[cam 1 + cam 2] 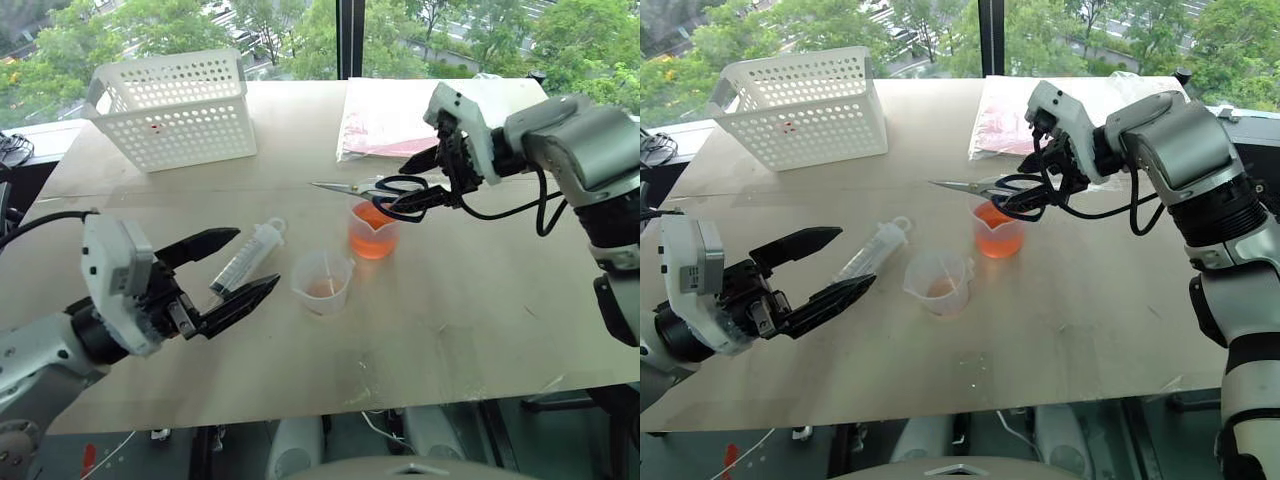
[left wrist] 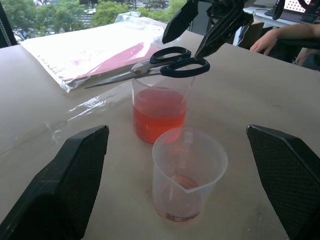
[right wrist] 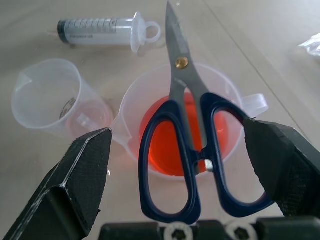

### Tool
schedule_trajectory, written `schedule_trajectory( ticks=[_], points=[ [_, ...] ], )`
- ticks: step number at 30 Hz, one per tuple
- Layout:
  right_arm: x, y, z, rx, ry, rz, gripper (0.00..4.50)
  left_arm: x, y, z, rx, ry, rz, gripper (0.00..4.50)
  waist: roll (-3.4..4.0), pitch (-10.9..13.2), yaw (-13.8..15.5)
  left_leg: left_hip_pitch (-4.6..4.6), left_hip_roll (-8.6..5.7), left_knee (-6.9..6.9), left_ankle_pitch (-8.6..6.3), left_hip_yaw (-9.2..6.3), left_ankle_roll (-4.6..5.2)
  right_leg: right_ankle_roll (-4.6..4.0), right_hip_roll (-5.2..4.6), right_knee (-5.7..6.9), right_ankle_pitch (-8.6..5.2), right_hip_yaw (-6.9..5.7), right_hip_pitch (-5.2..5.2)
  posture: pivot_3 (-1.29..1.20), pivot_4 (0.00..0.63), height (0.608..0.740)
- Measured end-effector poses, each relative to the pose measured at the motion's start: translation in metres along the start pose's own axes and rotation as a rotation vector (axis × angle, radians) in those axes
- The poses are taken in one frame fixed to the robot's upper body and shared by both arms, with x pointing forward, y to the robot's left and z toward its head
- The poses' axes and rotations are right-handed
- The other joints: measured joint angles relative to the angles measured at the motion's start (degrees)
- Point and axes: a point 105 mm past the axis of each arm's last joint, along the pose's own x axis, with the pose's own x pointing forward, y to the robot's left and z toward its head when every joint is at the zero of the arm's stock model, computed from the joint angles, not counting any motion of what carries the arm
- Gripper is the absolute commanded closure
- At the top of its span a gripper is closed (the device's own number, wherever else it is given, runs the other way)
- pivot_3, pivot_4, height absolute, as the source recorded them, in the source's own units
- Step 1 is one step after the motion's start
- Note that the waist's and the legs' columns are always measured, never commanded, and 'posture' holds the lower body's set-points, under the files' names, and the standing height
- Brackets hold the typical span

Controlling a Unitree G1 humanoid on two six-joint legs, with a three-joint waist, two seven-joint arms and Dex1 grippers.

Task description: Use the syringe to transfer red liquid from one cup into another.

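Fingers of the left gripper (image 1: pixel 225 272) stood spread wide at the lower left of the left eye frame, holding nothing, with their tips flanking the near end of the syringe (image 1: pixel 248 256) as seen from above; whether they touched it could not be told. Fingers of the right gripper (image 1: pixel 425 180) were also spread wide in the upper right of centre, hanging just above a pair of blue-handled scissors (image 1: pixel 385 190). In the right wrist view the two black fingers stood on either side of the scissors' handle loops without visibly pinching them.

The scissors lay across the rim of the taller beaker (image 1: pixel 373 232), blades pointing toward the frame's left. That beaker stood near the middle of the table (image 1: pixel 480 320) and held the red liquid (image 1: pixel 372 240) to roughly half its height. The shorter beaker (image 1: pixel 322 283) stood just beside it, lower and to the left, with only a faint reddish trace at its bottom. The syringe lay flat on the table left of the shorter beaker.

A white perforated basket (image 1: pixel 172 108) sat at the upper left, and a clear plastic bag (image 1: pixel 385 120) with something red inside lay at the upper centre.
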Motion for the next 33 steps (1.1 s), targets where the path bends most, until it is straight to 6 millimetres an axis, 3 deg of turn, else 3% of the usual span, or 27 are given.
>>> schedule_trajectory(
  ticks=[9,11,24,26,27,28,33],
  points=[
    [0.007,-0.006,0.002,-0.020,0.021,0.001,0.01,-0.001,-0.005,-0.001,-0.009,-0.001,-0.036,0.00,0.00,0.0,-0.1,0.02,0.02,0.09,0.00,0.00,-0.01,0.00,0.03,0.11,0.00,0.01,0.00,0.00,0.150,0.740],
    [0.009,-0.008,0.003,-0.025,0.021,-0.001,0.53,-0.001,-0.006,0.000,-0.008,-0.005,-0.045,0.00,0.00,0.0,0.0,0.01,0.02,0.09,0.00,-0.01,-0.01,0.00,0.03,0.10,0.00,0.00,0.00,0.00,0.150,0.740],
    [0.017,-0.013,-0.001,-0.070,0.043,0.004,0.53,0.000,-0.008,0.003,-0.018,-0.023,-0.056,0.00,0.00,0.0,-0.1,0.02,0.02,0.09,0.00,-0.01,-0.01,0.00,0.03,0.12,0.00,0.00,0.00,0.00,0.150,0.740],
    [0.017,-0.013,-0.001,-0.079,0.047,0.006,1.05,0.000,-0.008,0.002,-0.019,-0.020,-0.052,0.00,0.00,0.0,-0.1,0.02,0.02,0.09,0.01,-0.01,-0.01,0.00,0.03,0.12,0.00,0.00,0.00,0.00,0.150,0.740],
    [0.017,-0.013,0.000,-0.088,0.050,0.010,1.66,0.000,-0.009,0.002,-0.018,-0.019,-0.052,0.00,0.00,0.0,-0.1,0.02,0.02,0.09,0.01,-0.01,-0.01,0.00,0.03,0.12,0.00,0.00,0.00,0.00,0.150,0.740],
    [0.018,-0.013,0.000,-0.091,0.050,0.011,1.99,0.000,-0.010,0.002,-0.018,-0.018,-0.053,0.00,0.00,0.0,-0.1,0.02,0.02,0.09,0.01,-0.01,-0.01,0.00,0.03,0.11,0.00,0.00,0.00,0.00,0.150,0.740],
    [0.019,-0.011,0.000,-0.100,0.053,0.028,1.99,0.000,-0.012,0.002,-0.014,-0.017,-0.053,0.00,0.01,0.0,-0.1,0.02,0.02,0.09,0.00,-0.02,-0.01,-0.01,0.03,0.12,0.00,0.00,0.00,0.00,0.150,0.740]
  ],
)
